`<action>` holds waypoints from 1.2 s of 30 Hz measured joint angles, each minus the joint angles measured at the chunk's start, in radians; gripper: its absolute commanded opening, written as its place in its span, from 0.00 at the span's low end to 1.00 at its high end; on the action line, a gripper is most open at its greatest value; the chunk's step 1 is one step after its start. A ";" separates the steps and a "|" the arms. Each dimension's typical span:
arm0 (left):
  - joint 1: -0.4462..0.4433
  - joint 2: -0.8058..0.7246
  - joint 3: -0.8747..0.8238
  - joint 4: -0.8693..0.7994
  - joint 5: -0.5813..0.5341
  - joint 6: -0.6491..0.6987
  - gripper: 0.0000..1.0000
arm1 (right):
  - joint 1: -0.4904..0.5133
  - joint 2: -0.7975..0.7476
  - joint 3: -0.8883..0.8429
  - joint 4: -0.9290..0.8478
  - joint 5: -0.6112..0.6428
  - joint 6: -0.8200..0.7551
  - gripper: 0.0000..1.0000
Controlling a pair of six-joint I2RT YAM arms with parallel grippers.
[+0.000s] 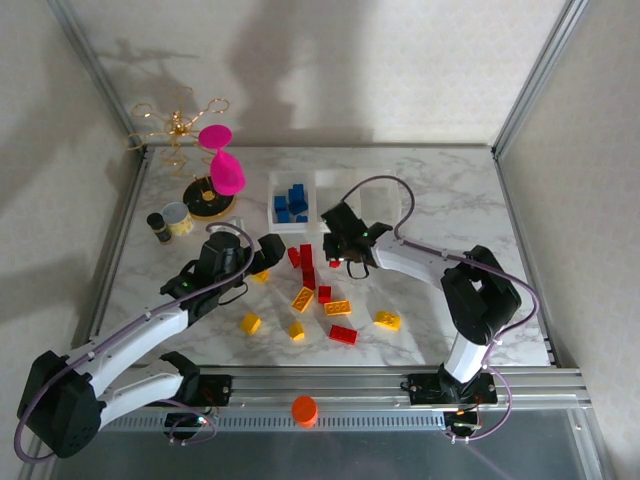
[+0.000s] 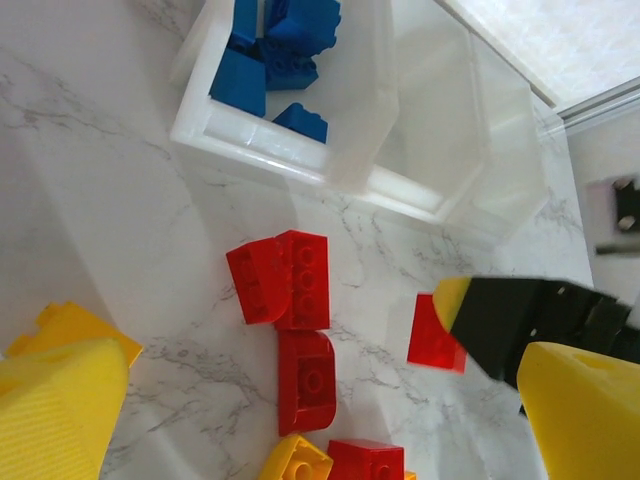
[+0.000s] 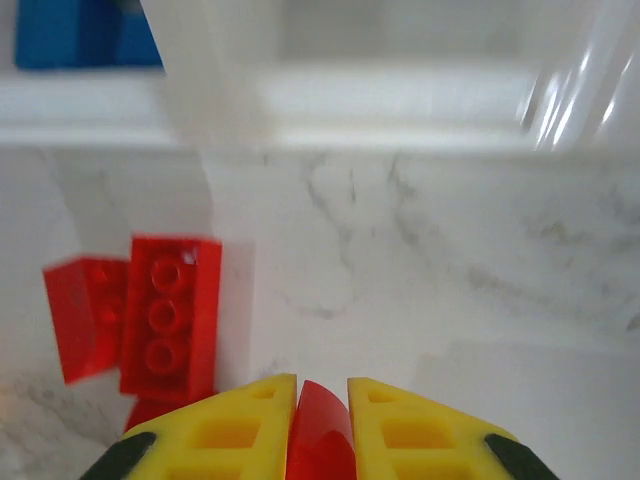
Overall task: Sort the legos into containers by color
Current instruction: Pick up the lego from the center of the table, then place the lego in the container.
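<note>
R end effector (image 3: 322, 388) pinches red lego (image 3: 320, 440): wrist cam clear, overhead murky; L end effector (image 2: 320, 355) looks wide.

The surface (image 1: 450, 200) looks like white stone with grey lines, smooth and a little shiny. The legos (image 2: 300, 280) are hard, smooth, glossy plastic. The containers (image 2: 420, 150) are milky see-through plastic that shines. The left pincer (image 2: 300, 360) has dull yellow plastic fingers (image 2: 55, 420) with fine lines. The right pincer (image 3: 320, 382) has smoother yellow plastic fingers (image 3: 230, 435) around a shiny red lego (image 3: 320, 440). The little can (image 1: 178, 218) is shiny metal.
</note>
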 measured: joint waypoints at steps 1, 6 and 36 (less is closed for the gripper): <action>0.001 0.006 0.008 0.001 0.000 0.001 1.00 | -0.009 0.002 0.020 0.001 0.006 -0.007 0.17; 0.016 0.053 0.054 0.022 0.000 0.012 1.00 | -0.062 0.059 0.169 0.029 0.050 -0.066 0.16; 0.064 0.003 0.061 0.026 0.026 0.024 1.00 | -0.067 0.047 0.188 0.042 0.085 -0.208 0.60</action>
